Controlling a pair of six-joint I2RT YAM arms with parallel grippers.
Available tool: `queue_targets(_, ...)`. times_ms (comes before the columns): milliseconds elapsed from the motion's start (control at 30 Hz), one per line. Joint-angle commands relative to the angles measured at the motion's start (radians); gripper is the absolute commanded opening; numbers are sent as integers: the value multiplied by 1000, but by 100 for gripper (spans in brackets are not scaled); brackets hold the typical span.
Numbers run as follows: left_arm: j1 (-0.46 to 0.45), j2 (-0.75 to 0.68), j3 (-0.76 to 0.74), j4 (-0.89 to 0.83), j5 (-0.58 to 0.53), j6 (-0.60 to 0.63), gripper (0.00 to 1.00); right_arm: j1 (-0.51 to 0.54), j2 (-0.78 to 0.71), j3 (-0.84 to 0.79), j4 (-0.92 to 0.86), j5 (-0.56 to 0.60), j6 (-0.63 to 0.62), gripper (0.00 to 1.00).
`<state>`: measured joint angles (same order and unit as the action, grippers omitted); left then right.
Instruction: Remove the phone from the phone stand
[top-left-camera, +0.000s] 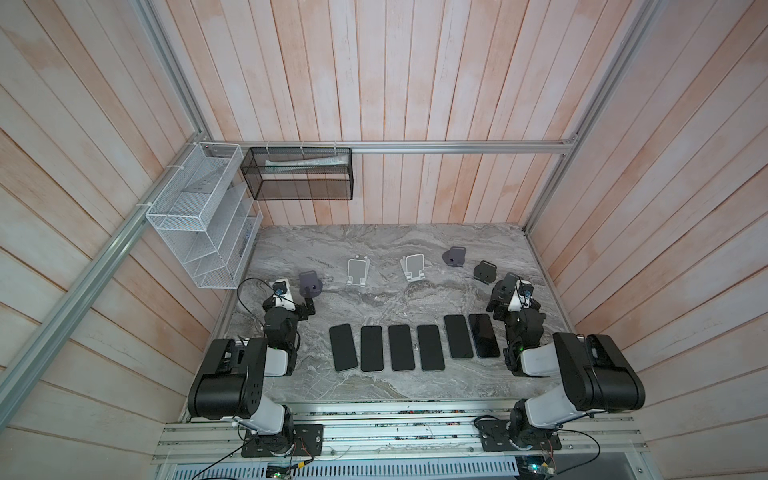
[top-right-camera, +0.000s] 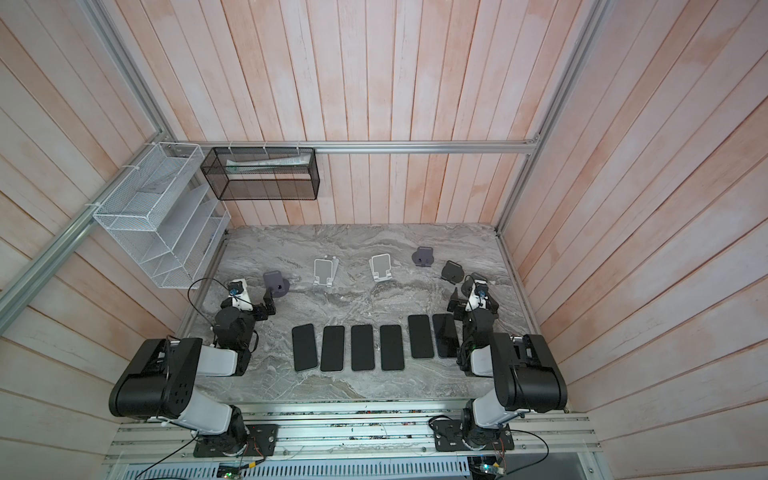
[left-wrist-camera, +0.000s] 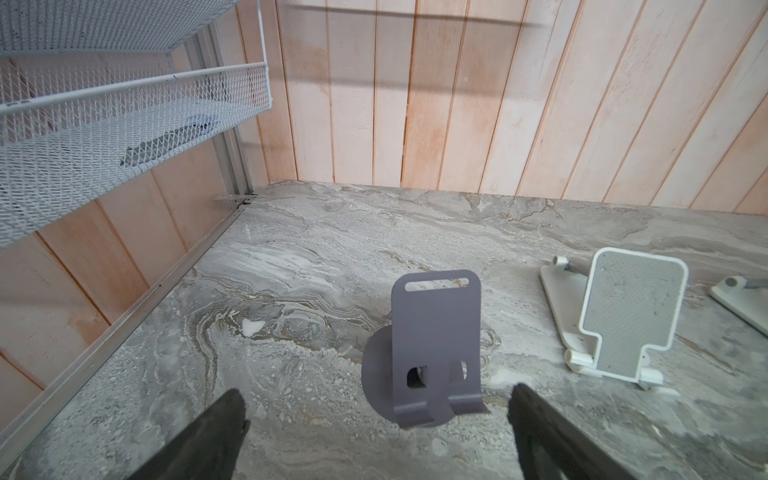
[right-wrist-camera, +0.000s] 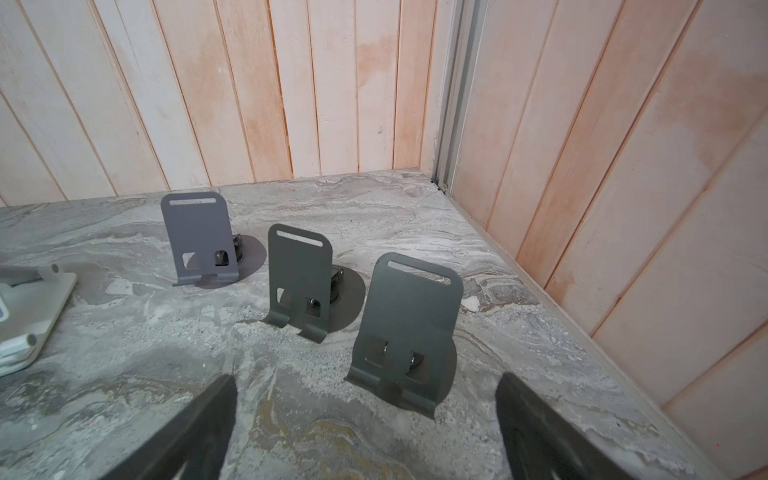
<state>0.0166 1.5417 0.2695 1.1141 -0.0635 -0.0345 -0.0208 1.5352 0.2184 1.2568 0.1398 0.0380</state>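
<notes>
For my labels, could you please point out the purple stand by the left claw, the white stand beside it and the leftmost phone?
purple stand (left-wrist-camera: 436, 328): left wrist view, back plate centre.
white stand (left-wrist-camera: 631, 307): left wrist view, grey pad.
leftmost phone (top-left-camera: 343, 348): in a top view, screen centre.

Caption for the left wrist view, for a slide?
Open left tool facing an empty grey phone stand, white stand beside it.

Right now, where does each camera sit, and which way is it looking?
Top views: high over the robot's side, looking down on the table and six phones; left arm and right arm show.
Left wrist: on the left arm, facing the back wall and purple stand; open left gripper shows.
Right wrist: on the right arm, facing the back corner, three dark stands; open right gripper shows.
Shared: the purple stand also shows in both top views.
</notes>
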Motion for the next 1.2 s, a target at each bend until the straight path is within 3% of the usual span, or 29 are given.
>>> queue_targets(0,-1,-2,15,1,-1,-5,100,3,-15,16,-35,12,9,98)
queue_targets(1167,-17,-1,13,5,-24,10,100,17,-17,18,-42,30,-1,98)
